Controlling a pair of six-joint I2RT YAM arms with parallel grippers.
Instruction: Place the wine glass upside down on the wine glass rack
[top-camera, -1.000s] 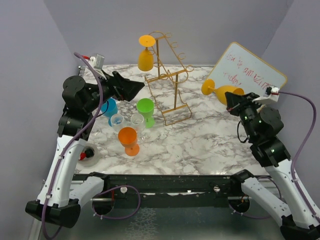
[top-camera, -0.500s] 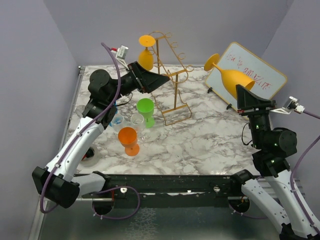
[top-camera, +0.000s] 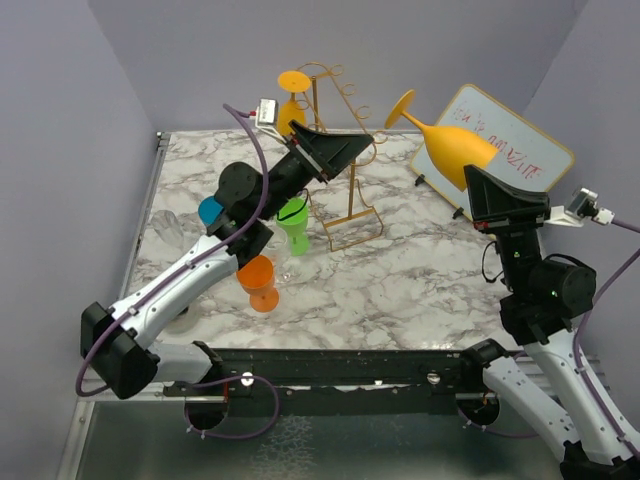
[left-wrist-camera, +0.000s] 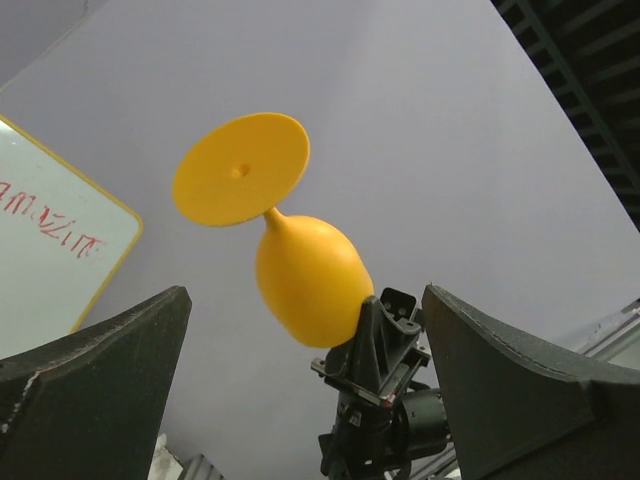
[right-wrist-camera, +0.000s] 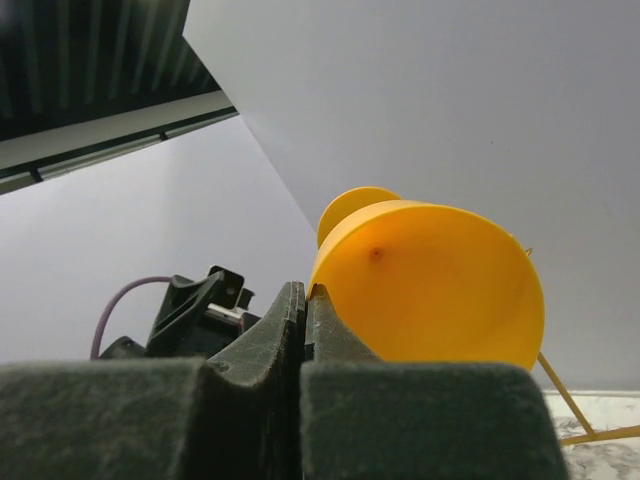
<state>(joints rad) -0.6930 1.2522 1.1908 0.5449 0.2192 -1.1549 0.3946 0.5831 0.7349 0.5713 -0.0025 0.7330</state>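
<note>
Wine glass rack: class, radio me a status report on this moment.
Right hand shut on yellow wine glass, aloft, foot up. Left hand open, near top of rack.

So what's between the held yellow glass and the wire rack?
Nothing: top external shows bare air between the held yellow plastic wine glass and golden wire rack.

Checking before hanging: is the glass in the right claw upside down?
Mostly inverted, tilted: the glass has its foot uppermost, rim pinched in the right claw.
</note>
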